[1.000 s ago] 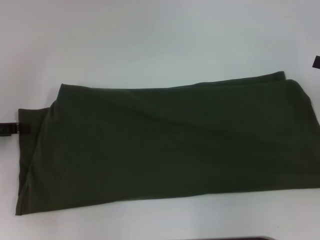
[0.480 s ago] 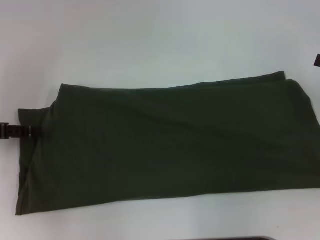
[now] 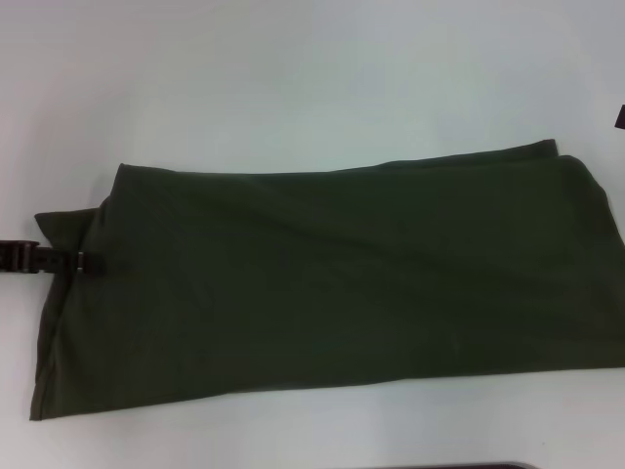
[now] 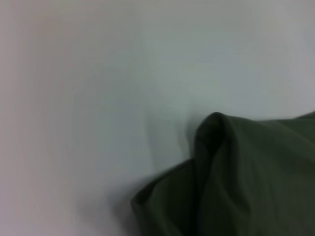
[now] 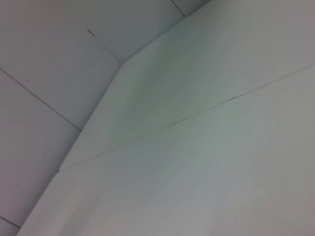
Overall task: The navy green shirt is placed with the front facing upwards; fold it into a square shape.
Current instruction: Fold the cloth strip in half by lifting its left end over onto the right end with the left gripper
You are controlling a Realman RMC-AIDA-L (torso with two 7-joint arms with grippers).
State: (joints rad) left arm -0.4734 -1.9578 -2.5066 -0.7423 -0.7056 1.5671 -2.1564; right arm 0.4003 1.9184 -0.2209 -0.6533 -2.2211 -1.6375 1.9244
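Note:
The navy green shirt [image 3: 332,283] lies folded into a long band across the table, plain green side up, with no lettering showing. Its left end is wider and a small flap sticks out at the left. My left gripper [image 3: 84,262] comes in low from the left edge, its tip lying over the shirt's left end. The left wrist view shows a raised fold of the shirt [image 4: 236,182] on the white table. A dark bit of my right gripper [image 3: 619,117] shows at the far right edge, away from the shirt.
The white table [image 3: 293,88] extends beyond the shirt at the back and in a narrow strip at the front. The right wrist view shows only the table edge [image 5: 162,128] and pale floor tiles [image 5: 44,64].
My left gripper has slid to the right, from beside the shirt's left flap to over the shirt's left end. The shirt's left flap has been pushed in to the right, and the right arm has hardly moved.

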